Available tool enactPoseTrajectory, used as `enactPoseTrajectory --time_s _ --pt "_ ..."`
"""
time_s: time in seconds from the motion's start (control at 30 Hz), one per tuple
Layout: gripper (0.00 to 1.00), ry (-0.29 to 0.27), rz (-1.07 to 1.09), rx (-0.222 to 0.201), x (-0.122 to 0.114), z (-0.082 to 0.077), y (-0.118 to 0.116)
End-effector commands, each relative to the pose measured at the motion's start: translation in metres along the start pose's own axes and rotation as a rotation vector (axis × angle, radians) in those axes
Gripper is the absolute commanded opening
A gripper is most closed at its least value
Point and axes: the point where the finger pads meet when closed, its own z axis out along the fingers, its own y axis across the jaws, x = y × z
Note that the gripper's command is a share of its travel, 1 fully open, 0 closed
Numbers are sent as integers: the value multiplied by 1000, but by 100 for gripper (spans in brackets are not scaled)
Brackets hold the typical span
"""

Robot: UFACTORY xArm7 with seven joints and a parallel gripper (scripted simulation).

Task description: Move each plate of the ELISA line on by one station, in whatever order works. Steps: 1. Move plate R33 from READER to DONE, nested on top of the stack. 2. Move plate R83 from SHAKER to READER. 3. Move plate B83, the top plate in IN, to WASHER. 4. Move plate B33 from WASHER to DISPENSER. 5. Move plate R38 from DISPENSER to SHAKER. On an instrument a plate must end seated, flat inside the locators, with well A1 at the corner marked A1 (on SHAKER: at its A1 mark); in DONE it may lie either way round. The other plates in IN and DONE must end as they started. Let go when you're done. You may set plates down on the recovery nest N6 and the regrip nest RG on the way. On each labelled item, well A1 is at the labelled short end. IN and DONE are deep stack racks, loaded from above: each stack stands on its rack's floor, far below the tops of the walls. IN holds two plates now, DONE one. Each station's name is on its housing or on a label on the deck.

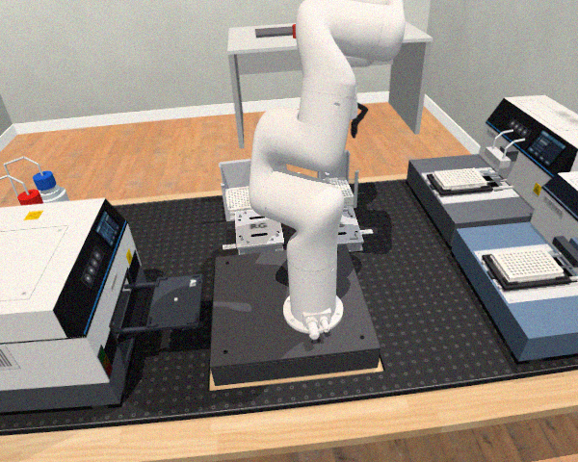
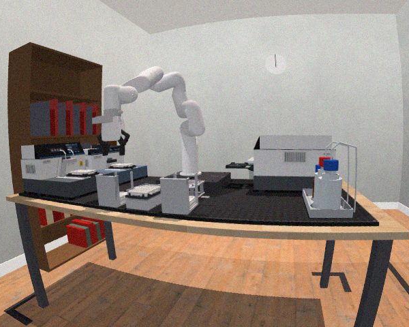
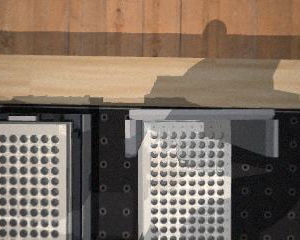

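My gripper point(image 2: 113, 145) is open and empty, high above the white stack rack point(image 2: 108, 190) at the back edge of the deck. In the top view only one black finger point(image 1: 357, 120) shows beside the arm. The wrist view looks straight down into that rack, where a white well plate point(image 3: 186, 181) lies inside the walls. My fingers do not show there. To its left is another plate point(image 3: 25, 180), which sits on the low station between the two racks point(image 2: 143, 191). The reader's tray point(image 1: 173, 299) is extended and holds no plate. One plate sits on the grey instrument point(image 1: 460, 179) and one on the blue instrument point(image 1: 526, 266).
A second white rack point(image 2: 176, 195) stands on the other side of the middle station. The RG nest point(image 1: 258, 229) is just behind the arm's base. The reader housing point(image 1: 40, 293) fills the left side. Bottles in a tray point(image 2: 326, 190) stand at one deck corner.
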Motion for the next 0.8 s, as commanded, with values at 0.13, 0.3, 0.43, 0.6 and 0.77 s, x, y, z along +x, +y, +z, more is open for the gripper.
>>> enactPoseTrajectory --time_s 0.13,0.3,0.43,0.6,0.77 --pt "100 4 0 -2 1 -10 0" --pt "100 4 0 -2 1 -10 0" --pt "100 4 0 -2 1 -10 0" --pt "100 4 4 -2 1 -10 -16" --pt "100 4 4 -1 1 -10 -30"
